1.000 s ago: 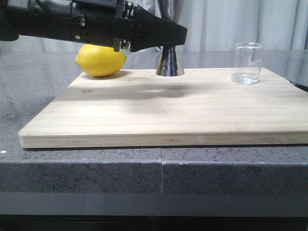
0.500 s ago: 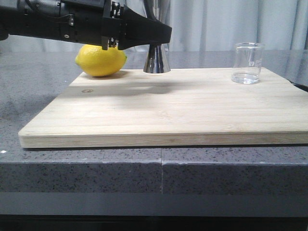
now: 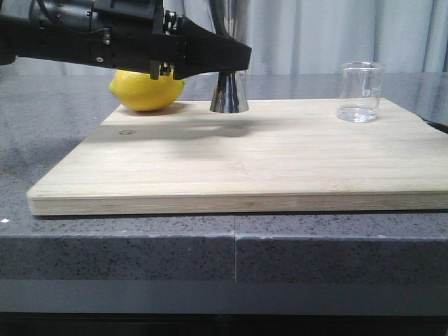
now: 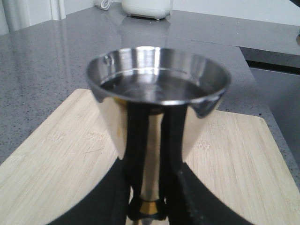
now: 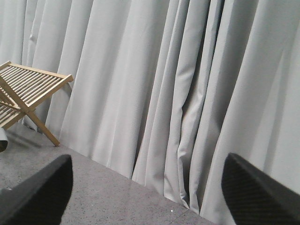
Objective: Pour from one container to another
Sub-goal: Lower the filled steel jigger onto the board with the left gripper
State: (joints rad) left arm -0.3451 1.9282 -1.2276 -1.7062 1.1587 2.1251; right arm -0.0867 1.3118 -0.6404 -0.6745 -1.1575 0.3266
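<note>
My left gripper is shut on the waist of the steel jigger, reaching in from the left. The jigger stays upright at the board's back edge, its base at or just above the wood. The left wrist view looks into the jigger's upper cup, which seems to hold clear liquid, and the black fingers clamp the gold band. The glass beaker stands alone at the board's back right with a little clear liquid at its bottom. My right gripper is open, faces grey curtains, and does not show in the front view.
A yellow lemon lies at the back left of the wooden cutting board, just behind my left arm. The board rests on a grey stone counter. A wooden folding rack stands near the curtains.
My left gripper has carried the jigger a little to the left, toward the lemon. It rose slightly, then came back down. The beaker has not moved.
</note>
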